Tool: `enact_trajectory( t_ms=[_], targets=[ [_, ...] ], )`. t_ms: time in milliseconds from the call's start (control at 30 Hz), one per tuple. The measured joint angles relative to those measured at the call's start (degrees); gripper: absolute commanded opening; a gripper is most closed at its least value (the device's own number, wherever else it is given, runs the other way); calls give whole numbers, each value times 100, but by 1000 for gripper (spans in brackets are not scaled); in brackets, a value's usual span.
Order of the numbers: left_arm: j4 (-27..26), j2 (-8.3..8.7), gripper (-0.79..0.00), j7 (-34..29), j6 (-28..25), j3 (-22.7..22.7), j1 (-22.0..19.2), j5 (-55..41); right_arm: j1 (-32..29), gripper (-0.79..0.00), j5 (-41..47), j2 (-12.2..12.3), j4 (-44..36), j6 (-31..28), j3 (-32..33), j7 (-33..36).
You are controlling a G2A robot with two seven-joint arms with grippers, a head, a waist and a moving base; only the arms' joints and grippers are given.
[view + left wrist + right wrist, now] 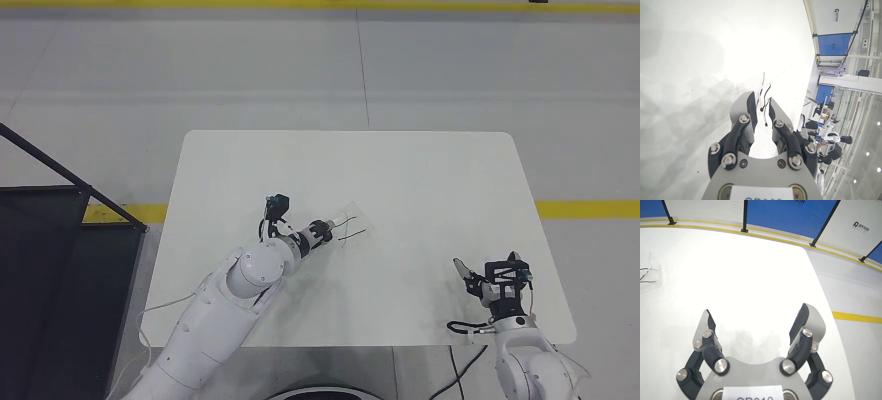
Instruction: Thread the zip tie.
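Two thin black zip ties (pixel 351 229) lie near the middle of the white table (pixel 420 170), on a clear plastic holder (pixel 654 265). In the left wrist view the two black zip ties run between my left gripper's fingers (pixel 751 106). The left gripper (pixel 761 96) is well above the table, open by a narrow gap, and no pad presses on a tie. It sits just beside the ties in the top view (pixel 328 231). My right gripper (pixel 755 308) stands wide open and empty near the front right of the table (pixel 490 265).
The clear holder's upright wall (pixel 358 212) stands just beyond the ties. A black frame (pixel 45 160) and a dark panel stand off the table's left side. The table's right front corner (pixel 565 335) is close to the right gripper.
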Motion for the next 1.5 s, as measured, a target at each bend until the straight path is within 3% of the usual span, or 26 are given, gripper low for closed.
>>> enact_trajectory(
  t_ms=[367, 467, 700, 1133, 1500],
  targets=[
    [15, -14, -619, -20, -17, -48, 28, 27, 0, 0, 0, 0, 0, 0, 0, 0],
    [18, -18, -696, -31, -36, -63, 38, 17, 0, 0, 0, 0, 0, 0, 0, 0],
    [33, -29, -748, -55, -80, -87, 48, 9, 0, 0, 0, 0, 0, 0, 0, 0],
    [-59, -24, -785, -78, -170, -198, 138, 49, 0, 0, 0, 0, 0, 0, 0, 0],
    [-599, 61, -785, -128, -500, -440, 520, 333, 0, 0, 0, 0, 0, 0, 0, 0]
  ],
)
